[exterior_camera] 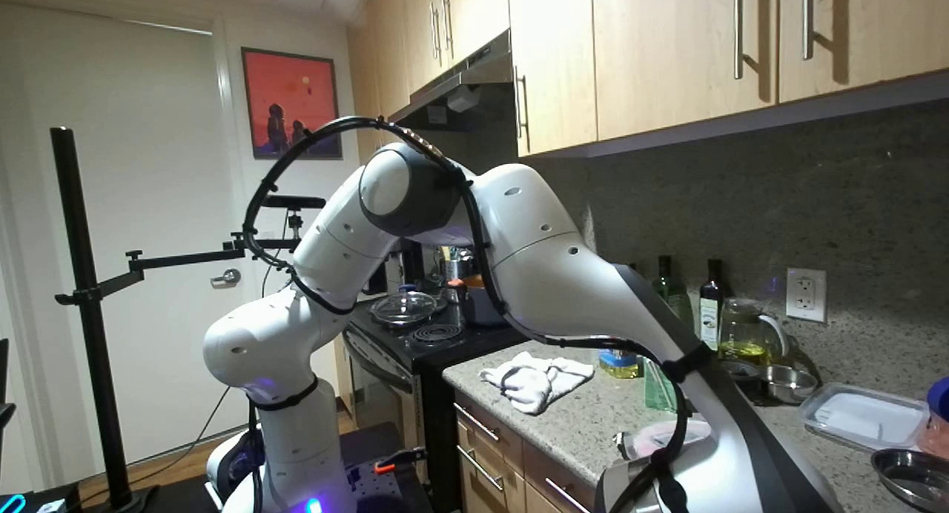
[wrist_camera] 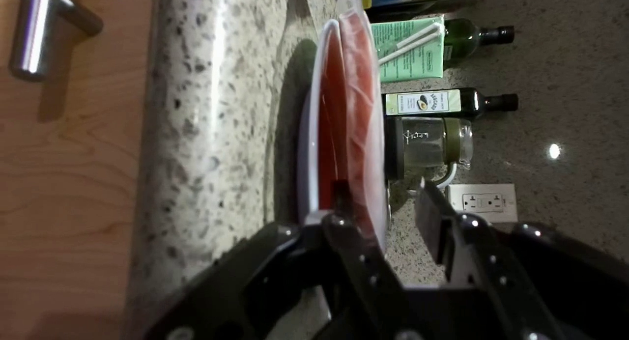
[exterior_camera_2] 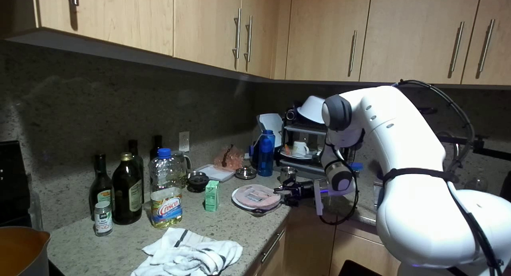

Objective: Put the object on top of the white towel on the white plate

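A flat pink package (exterior_camera_2: 256, 196), the object in clear wrap, rests on the white plate (exterior_camera_2: 235, 201). The white towel (exterior_camera_2: 191, 257) lies crumpled on the counter, with only its own folds showing on top. My gripper (exterior_camera_2: 282, 193) is at the plate's edge with its jaws apart. In the wrist view, one of the fingers (wrist_camera: 341, 195) reaches in between the plate's rim (wrist_camera: 313, 143) and the package's underside. The opposite finger stands away from the package with a gap. The arm partly hides plate and package in an exterior view.
Beyond the plate stand a green carton (exterior_camera_2: 212, 196), an oil bottle (exterior_camera_2: 165, 202) and several dark bottles. A metal bowl (exterior_camera_2: 246, 172), a pale rectangular tray (exterior_camera_2: 217, 173) and a blue bottle (exterior_camera_2: 266, 153) are near the back. The counter edge (wrist_camera: 147, 183) runs close beside the gripper.
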Action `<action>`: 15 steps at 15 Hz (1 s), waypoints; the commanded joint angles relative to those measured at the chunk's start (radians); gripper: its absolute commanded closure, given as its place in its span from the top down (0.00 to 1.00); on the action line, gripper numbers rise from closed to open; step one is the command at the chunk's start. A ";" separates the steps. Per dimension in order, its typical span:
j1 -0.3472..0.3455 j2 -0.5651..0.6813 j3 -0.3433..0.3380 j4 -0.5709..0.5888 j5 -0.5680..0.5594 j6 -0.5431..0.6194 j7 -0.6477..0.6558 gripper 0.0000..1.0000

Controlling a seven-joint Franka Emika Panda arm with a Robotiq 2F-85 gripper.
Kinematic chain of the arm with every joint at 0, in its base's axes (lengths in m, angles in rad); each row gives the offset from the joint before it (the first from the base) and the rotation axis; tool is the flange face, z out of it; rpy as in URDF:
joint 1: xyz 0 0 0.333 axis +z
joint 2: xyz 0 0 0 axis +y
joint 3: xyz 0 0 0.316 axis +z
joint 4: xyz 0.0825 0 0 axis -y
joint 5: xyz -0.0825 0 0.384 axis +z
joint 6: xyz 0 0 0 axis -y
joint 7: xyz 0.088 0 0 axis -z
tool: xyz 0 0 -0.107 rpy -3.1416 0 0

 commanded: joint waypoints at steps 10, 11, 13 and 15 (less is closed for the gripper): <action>0.003 -0.038 -0.019 0.011 -0.034 -0.029 0.080 0.98; 0.004 -0.045 -0.023 0.009 -0.039 -0.027 0.091 1.00; 0.003 -0.075 -0.035 -0.008 -0.071 -0.034 0.117 1.00; -0.001 -0.099 -0.047 -0.019 -0.103 -0.031 0.126 1.00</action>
